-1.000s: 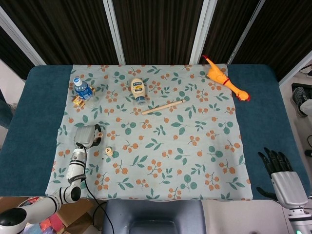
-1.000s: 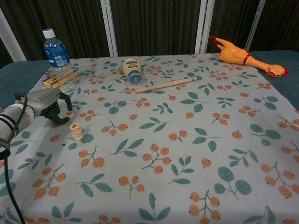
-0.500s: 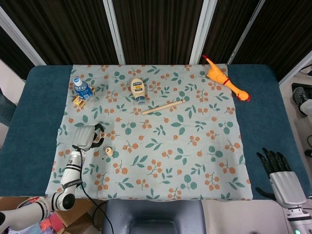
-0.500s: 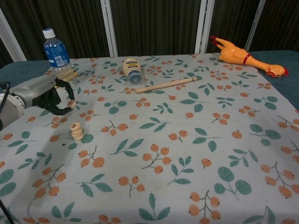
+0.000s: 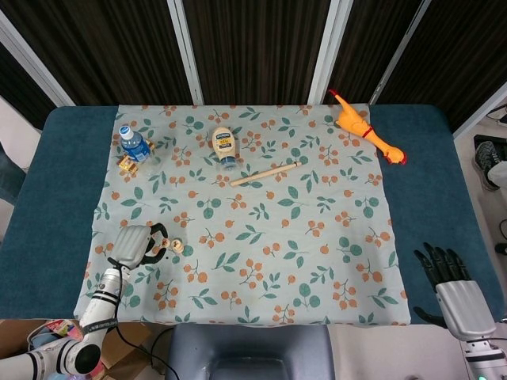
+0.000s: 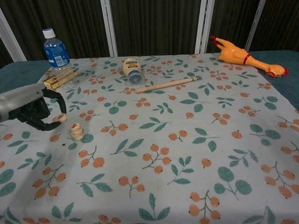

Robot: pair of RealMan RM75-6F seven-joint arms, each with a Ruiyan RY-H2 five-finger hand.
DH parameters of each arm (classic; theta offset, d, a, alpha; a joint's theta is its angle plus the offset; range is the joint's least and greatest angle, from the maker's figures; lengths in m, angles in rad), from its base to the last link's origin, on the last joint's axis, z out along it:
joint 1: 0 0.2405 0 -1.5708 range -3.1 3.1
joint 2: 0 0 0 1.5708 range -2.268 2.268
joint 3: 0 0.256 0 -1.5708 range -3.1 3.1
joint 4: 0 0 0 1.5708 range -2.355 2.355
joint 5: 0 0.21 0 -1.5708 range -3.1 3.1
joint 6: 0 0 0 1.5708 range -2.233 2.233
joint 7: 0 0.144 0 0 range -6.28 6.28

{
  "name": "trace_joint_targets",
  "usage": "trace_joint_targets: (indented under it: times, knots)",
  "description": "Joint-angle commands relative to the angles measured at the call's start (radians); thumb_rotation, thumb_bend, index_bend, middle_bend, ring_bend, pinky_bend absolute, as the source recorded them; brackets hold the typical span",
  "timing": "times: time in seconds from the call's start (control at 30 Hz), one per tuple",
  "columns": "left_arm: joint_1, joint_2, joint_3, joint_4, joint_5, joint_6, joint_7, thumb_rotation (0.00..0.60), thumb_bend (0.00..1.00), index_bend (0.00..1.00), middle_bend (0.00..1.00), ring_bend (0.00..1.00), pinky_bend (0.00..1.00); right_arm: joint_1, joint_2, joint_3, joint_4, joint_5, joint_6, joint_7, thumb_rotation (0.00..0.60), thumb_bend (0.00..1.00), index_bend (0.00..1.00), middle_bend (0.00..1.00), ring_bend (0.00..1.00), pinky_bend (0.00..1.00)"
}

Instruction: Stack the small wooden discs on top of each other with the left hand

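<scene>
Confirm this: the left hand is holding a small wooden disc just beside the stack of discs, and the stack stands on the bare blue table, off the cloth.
Not quite. The left hand does hold a small wooden disc just beside the stack of discs, but the stack stands on the floral cloth, not on the bare blue table. Both the chest view and the head view show this.

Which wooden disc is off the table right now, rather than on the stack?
The single disc pinched in the left hand fingers, held above the cloth left of the stacked discs, which stand on the tablecloth.
</scene>
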Motion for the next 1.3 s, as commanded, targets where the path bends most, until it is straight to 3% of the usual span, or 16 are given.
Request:
trace_joint_targets:
  times: [0.03,0.57,1.3]
  knots:
    - [-0.003,-0.015,0.001,0.011,-0.008,0.0,0.005,0.6,0.37,0.5,1.0,1.0,1.0,-0.001,0.002,0.0,0.001,-0.001,0.003,0.005,0.6,0.08,0.0,0.0,0.0,0.0]
    - [-0.033,-0.107,-0.021,0.07,-0.032,0.015,0.045,0.6,0.37,0.49,1.0,1.0,1.0,0.0,0.004,0.002,0.001,0.002,0.002,0.009,0.6,0.08,0.0,0.0,0.0,0.0]
    - [-0.042,-0.093,-0.013,0.056,-0.088,-0.015,0.086,0.6,0.37,0.44,1.0,1.0,1.0,0.0,0.003,0.003,0.0,0.004,0.0,0.007,0.6,0.08,0.0,0.0,0.0,0.0]
